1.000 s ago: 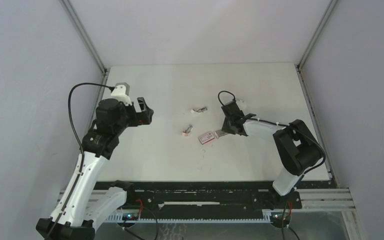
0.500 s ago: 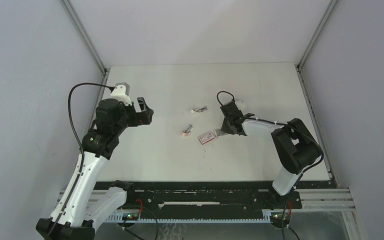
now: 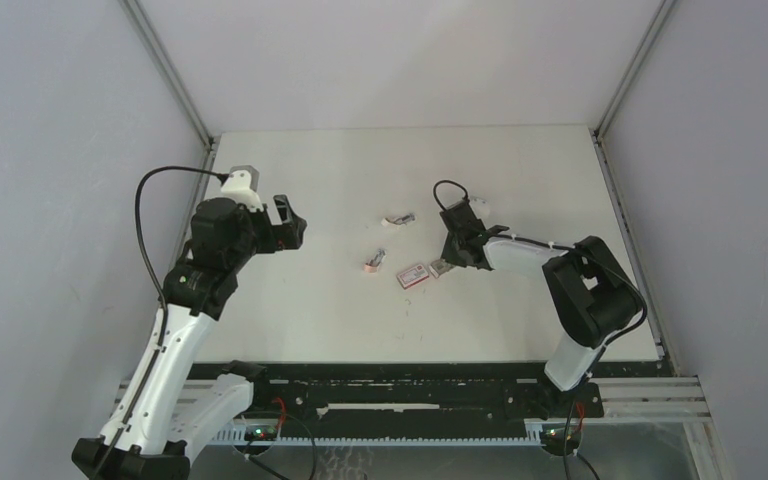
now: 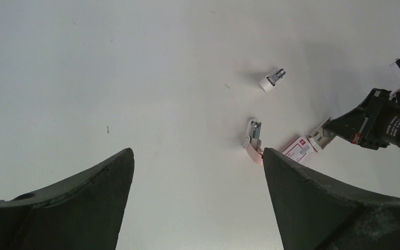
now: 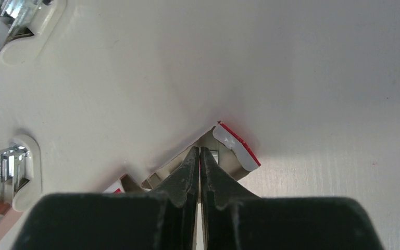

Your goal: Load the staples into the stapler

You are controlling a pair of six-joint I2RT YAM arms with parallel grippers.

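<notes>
The right arm reaches low across the bench, and the right gripper has its fingers pressed together. Their tips sit at the open end of the staple box, a small flat red-and-white box lying near the middle of the bench. Its grey tray is slid out to the right, towards the gripper. The wrist view shows the tips right over this tray, beside the box's red-and-white end flap. Whether they pinch anything cannot be told, and the staples themselves are too hidden to make out.

Just left of the box lies the pink-and-white stapler, apart from it, with its metal channel showing. A small white-and-metal item lies a little farther back, separate from both.

The left gripper hangs above the left side of the bench, well apart from all three things. Its fingers are spread wide and hold nothing.
</notes>
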